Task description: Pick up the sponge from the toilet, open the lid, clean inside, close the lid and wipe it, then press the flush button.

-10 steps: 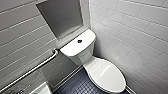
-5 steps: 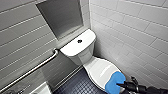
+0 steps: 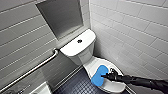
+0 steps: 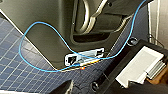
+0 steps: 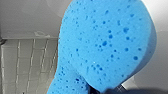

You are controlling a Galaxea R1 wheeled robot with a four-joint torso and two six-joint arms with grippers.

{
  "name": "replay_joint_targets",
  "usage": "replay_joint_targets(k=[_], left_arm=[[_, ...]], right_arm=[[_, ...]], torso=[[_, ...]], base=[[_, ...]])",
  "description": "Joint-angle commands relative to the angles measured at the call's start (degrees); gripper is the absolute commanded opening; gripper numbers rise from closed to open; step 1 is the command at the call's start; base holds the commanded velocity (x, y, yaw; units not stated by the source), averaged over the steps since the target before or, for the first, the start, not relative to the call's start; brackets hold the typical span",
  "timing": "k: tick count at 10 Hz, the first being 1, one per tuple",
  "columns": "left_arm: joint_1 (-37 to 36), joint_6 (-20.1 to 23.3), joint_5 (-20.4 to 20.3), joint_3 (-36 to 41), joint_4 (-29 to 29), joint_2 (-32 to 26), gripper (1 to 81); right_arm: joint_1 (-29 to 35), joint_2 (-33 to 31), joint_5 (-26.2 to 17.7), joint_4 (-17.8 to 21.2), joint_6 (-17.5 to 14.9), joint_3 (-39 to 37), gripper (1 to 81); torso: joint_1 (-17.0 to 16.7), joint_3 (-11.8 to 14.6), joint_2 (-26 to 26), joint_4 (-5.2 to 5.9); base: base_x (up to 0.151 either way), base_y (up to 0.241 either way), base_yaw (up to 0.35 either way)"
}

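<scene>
The white toilet (image 3: 81, 58) stands in the corner with its lid (image 3: 113, 86) down. The dark round flush button (image 3: 79, 41) sits in the middle of the tank top. My right arm reaches in from the lower right, and my right gripper (image 3: 106, 75) is shut on the blue sponge (image 3: 99, 75), which lies flat against the lid's near-left part. In the right wrist view the sponge (image 5: 105, 45) looms large against the white surface. The left wrist view looks down along my own dark body at the floor, with nothing held there.
A metal grab bar (image 3: 32, 70) slants along the left wall. A recessed niche (image 3: 61, 17) sits above the tank. White tiled walls close in behind and to the right of the toilet. Dark small-tiled floor (image 3: 77, 86) lies left of the bowl. A blue cable (image 4: 30, 67) loops over my base.
One second ago the lid was bare. My right arm has since come in from the lower right with the sponge and moved it further up onto the lid.
</scene>
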Motion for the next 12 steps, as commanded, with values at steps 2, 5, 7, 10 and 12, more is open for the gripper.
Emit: replay_joint_targets(k=[2, 5, 7, 10, 12], left_arm=[[1.6, 0.5, 6.2, 0.3, -0.7, -1.0, 81.1], [1.7, 0.5, 6.0, 0.3, -0.7, -0.2, 81.1], [2.0, 0.5, 6.0, 0.1, -0.7, -0.2, 81.1], [2.3, 0.5, 6.0, 0.3, -0.7, -0.5, 81.1], [2.3, 0.5, 6.0, 0.3, -0.4, -0.4, 81.1]], right_arm=[[7.5, 14.2, -3.7, -0.6, 1.2, -13.9, 1.0], [3.5, 19.4, 0.9, -1.2, 2.0, -23.4, 1.0], [1.2, 21.1, 1.4, -1.2, 2.1, -28.8, 1.0], [-3.0, 14.4, 3.6, -1.2, 2.2, -22.0, 1.0], [-5.7, 6.9, 5.8, -0.8, 2.3, -15.6, 1.0]], torso=[[0.0, 0.0, 0.0, 0.0], [0.0, 0.0, 0.0, 0.0], [0.0, 0.0, 0.0, 0.0], [0.0, 0.0, 0.0, 0.0], [0.0, 0.0, 0.0, 0.0]], base=[[0.0, 0.0, 0.0], [0.0, 0.0, 0.0], [0.0, 0.0, 0.0], [0.0, 0.0, 0.0], [0.0, 0.0, 0.0]])
